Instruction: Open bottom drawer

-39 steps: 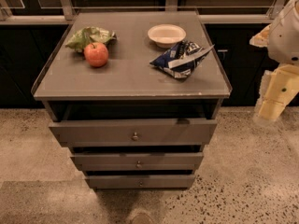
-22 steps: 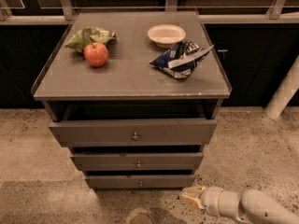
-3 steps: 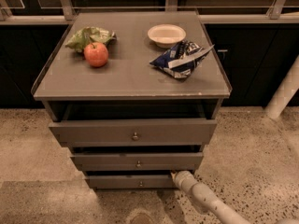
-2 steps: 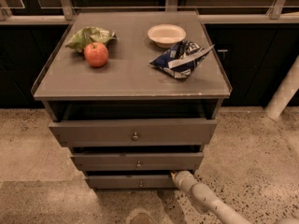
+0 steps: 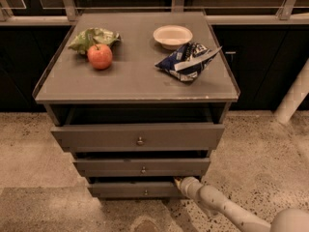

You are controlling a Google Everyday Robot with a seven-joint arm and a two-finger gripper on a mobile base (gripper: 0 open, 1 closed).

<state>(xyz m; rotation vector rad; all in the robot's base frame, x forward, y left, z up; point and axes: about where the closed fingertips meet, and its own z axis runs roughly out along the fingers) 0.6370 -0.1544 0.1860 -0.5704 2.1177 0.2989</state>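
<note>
The bottom drawer [image 5: 135, 190] is the lowest, slimmest grey-brown front of the cabinet, with a tiny round metal knob [image 5: 146, 193] at its centre. It stands a little forward, with a dark gap above it. My gripper [image 5: 177, 182] comes up from the lower right on a pale arm and sits at the drawer's upper right corner, its tip in the dark gap at the top edge of the front. The mid-sized drawer [image 5: 142, 167] and the widest drawer [image 5: 139, 137] sit above it.
On the cabinet top [image 5: 136, 71] lie a red apple [image 5: 100, 56], a green bag [image 5: 91, 36], a white bowl [image 5: 172, 35] and a blue chip bag [image 5: 187, 62]. A pale post [image 5: 294, 94] stands at the right. Speckled floor surrounds the cabinet.
</note>
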